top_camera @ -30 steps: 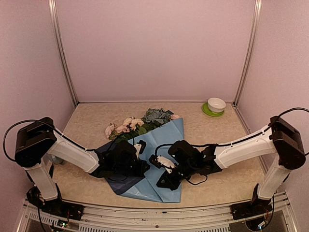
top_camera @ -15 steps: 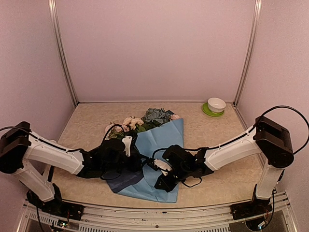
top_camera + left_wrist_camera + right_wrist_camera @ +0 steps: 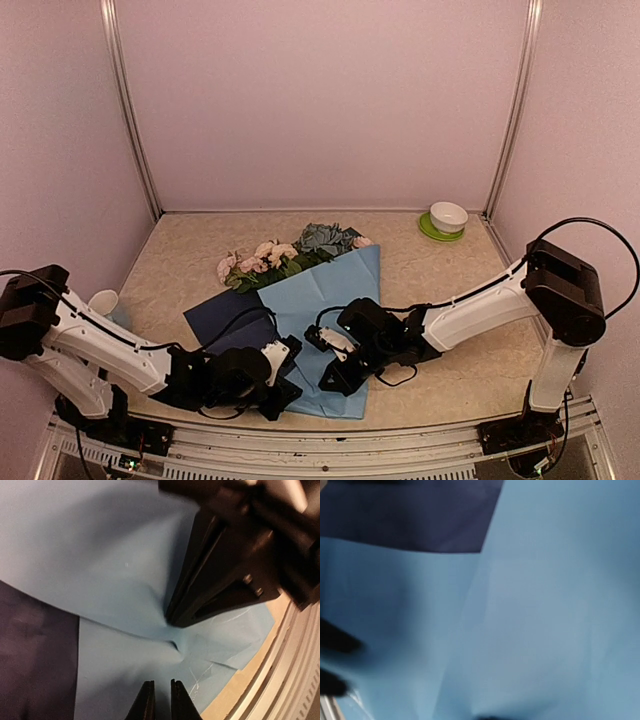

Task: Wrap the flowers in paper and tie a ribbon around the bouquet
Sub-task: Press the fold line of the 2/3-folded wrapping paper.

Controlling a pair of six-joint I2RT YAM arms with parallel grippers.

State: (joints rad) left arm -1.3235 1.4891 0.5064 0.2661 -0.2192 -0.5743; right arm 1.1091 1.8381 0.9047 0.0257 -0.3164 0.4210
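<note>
The light blue paper (image 3: 325, 300) lies flat mid-table, with a dark blue flap (image 3: 225, 318) turned over on its left. The flowers (image 3: 285, 255), pink and blue-grey, lie loose at its far edge. My right gripper (image 3: 336, 377) is low on the paper's near part. In the left wrist view the right gripper (image 3: 174, 621) is shut, and the paper (image 3: 100, 570) puckers at its tip. My left gripper (image 3: 293, 386) hovers by the paper's near left corner. The left gripper (image 3: 160, 700) has its jaws a narrow gap apart, with nothing between them. No ribbon shows in any view.
A white bowl on a green saucer (image 3: 447, 218) stands at the far right corner. A white cup (image 3: 103, 300) sits by the left wall. The metal front rail (image 3: 330, 440) runs just below both grippers. Pink walls close in three sides.
My left arm has drawn back from the dark flap toward the near edge, its jaws opening and then narrowing. The flap now lies uncovered. The right gripper has barely moved.
</note>
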